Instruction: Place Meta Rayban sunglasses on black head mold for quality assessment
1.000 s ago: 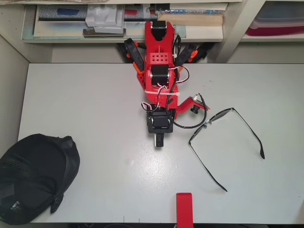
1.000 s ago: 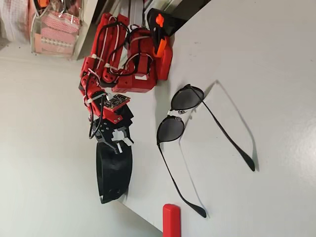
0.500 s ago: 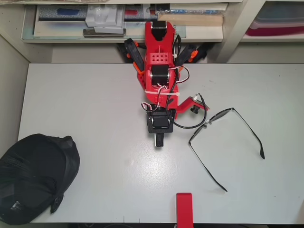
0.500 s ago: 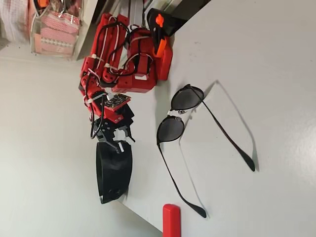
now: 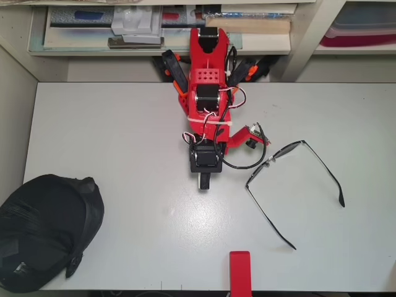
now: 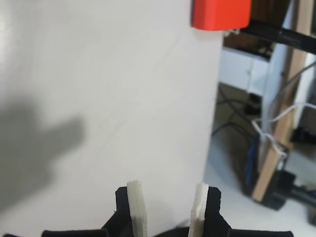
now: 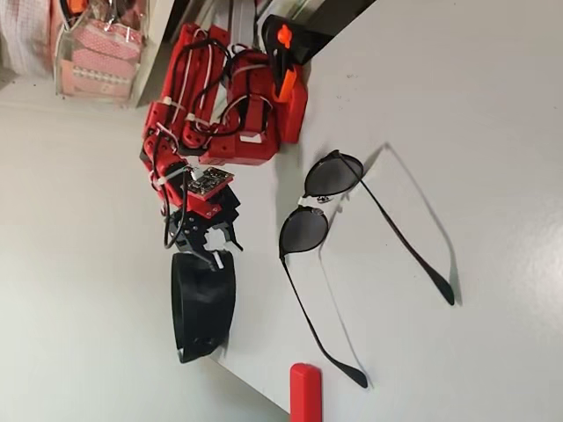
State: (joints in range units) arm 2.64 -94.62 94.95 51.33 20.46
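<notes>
A: Where do the Meta Rayban sunglasses [image 5: 291, 185] sit?

B: In the overhead view they lie on the white table [image 5: 124, 136], right of centre, temple arms unfolded and stretching toward the lower right of the frame. In the fixed view the same glasses [image 7: 321, 204] take up the middle, with both dark lenses standing upright off the tabletop and the arms running toward the bottom of the frame.

A: And the black head mold [image 5: 43, 232]?

B: Lower left corner of the overhead view, at the table's edge, well apart from the glasses. In the fixed view it shows as a dark curved shape [image 7: 202, 303] in the lower left part.

A: What is the gripper [image 5: 203, 183] doing?

B: It hangs over the table near the centre of the overhead view, to the left of the glasses and not touching them. In the wrist view the gripper [image 6: 168, 210] enters from the bottom edge; its two pale pads [image 6: 135, 205] stand parted, with bare table showing between them and nothing held.

A: Anything else nearby?

B: A red block [image 5: 240, 269] at the bottom edge of the overhead view, also visible at the top of the wrist view [image 6: 220, 14].
</notes>
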